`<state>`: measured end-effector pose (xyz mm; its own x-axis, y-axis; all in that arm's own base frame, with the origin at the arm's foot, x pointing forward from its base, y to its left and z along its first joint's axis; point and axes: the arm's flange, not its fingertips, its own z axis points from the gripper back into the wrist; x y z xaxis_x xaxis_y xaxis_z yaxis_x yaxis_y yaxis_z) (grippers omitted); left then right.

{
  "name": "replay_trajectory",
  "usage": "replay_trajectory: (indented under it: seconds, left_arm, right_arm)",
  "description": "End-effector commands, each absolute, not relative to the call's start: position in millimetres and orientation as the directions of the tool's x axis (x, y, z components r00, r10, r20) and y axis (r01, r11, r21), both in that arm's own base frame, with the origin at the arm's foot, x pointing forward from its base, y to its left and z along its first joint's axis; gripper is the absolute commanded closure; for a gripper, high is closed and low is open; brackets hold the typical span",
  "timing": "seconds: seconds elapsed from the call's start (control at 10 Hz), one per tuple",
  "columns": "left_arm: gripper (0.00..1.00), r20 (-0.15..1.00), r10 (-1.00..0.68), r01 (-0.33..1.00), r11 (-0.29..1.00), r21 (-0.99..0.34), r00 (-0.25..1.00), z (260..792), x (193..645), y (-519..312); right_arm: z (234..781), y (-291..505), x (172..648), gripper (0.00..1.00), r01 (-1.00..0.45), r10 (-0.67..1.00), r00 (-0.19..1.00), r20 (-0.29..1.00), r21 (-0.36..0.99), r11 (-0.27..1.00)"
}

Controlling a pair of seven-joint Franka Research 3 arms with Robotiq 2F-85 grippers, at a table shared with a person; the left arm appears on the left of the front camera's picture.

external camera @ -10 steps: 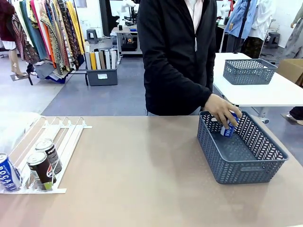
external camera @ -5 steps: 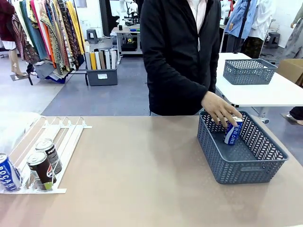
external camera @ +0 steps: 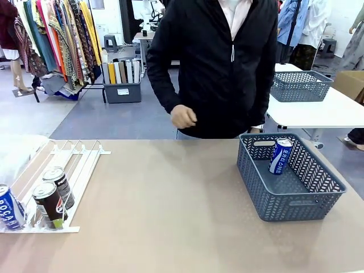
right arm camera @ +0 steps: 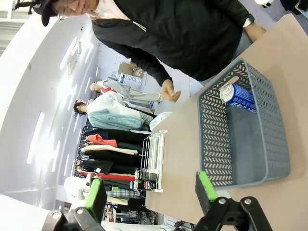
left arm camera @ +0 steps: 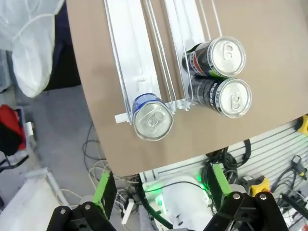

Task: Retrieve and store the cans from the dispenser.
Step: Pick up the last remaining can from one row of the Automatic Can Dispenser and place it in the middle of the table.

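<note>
The white wire dispenser [external camera: 79, 165] lies at the table's left. At its near end stand a blue-and-white can [external camera: 10, 207] and two dark cans [external camera: 50, 205] [external camera: 60, 185]. From above, the left gripper [left arm camera: 160, 185] hangs open over the table edge, just short of the blue can [left arm camera: 153, 118] and the dark cans [left arm camera: 219, 57] [left arm camera: 226, 98] in the dispenser [left arm camera: 130, 48]. Another blue can [external camera: 280, 156] leans inside the grey basket [external camera: 290, 207]. The right gripper [right arm camera: 151, 190] is open, well back from the basket [right arm camera: 211, 130] and its can [right arm camera: 238, 96].
A person in a black jacket stands at the far side, one hand [external camera: 183, 116] raised above the table's far edge. The brown tabletop between dispenser and basket is bare. A second grey basket [external camera: 298, 85] sits on a white table behind.
The person set the blue can down in the basket, let it go and drew the hand back to the left. The cans in the dispenser have not moved.
</note>
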<state>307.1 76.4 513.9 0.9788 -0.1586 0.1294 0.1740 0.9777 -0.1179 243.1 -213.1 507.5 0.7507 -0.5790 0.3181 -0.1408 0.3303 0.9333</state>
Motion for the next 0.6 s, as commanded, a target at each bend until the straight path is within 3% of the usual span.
replay_trajectory:
  seconds: [0.0, 0.5]
  left_arm:
    - [0.0, 0.146, -0.143, 0.16, 0.981, -0.111, 0.979, 489.2, 316.6, 60.9]
    - [0.0, 0.05, -0.033, 0.037, 0.996, -0.081, 0.998, 447.6, 330.0, 49.6]
  right_arm:
    - [508.5, -212.4, 245.4, 0.0, -0.17, -0.583, 0.738, 0.339, 0.93, 0.325]
    - [508.5, -212.4, 245.4, 0.0, -0.17, -0.583, 0.738, 0.339, 0.93, 0.325]
